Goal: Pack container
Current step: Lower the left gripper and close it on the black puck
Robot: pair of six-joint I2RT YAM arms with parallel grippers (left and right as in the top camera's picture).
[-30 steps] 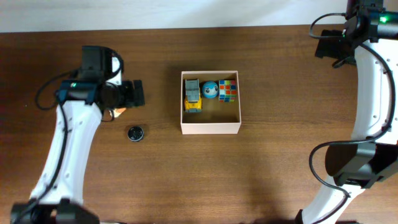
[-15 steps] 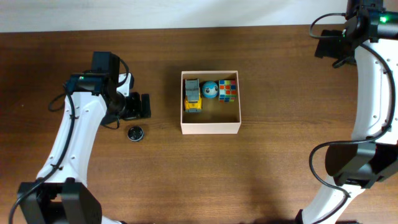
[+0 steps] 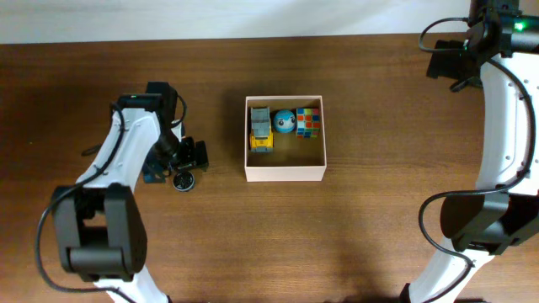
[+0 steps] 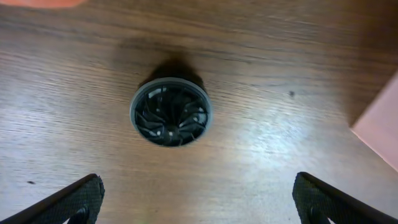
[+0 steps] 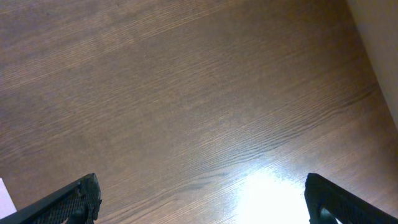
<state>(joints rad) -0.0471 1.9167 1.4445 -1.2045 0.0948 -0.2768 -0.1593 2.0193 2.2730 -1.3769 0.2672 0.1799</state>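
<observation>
**A:** How do the left fingers [image 3: 194,156] stand?

**B:** Spread as wide as they go, with nothing between them. They hang over a black wheel [image 4: 171,112], a small round thing with spokes, lying flat on the wooden surface [image 3: 370,236]. In the left wrist view the wheel sits at 12 o'clock from the fingers and clear of both tips.

**A:** And the right fingers [image 3: 440,66]?

**B:** Also wide apart and holding nothing. Their camera shows mostly bare wood. They sit well off at about 2 o'clock from the container [image 3: 285,173].

**A:** Where is the container itself?

**B:** Mid-surface, open top up. The wheel lies near it, at roughly 8 o'clock from its outer wall.

**A:** What is packed?

**B:** Three toys in a row along the 12 o'clock wall. A yellow toy truck [image 3: 261,131] is at 11 o'clock, a blue ball with a face [image 3: 285,122] sits in the middle, and a colourful puzzle cube [image 3: 309,122] is at 1 o'clock. The 6 o'clock half of the floor is mostly bare.

**A:** So how far along?

**B:** Well along, I'd judge. The wheel is ungrasped and out of the container. An orange sliver [image 4: 37,3] shows at the wrist view's top edge, but I cannot tell what it is. It may be one more piece.
</observation>
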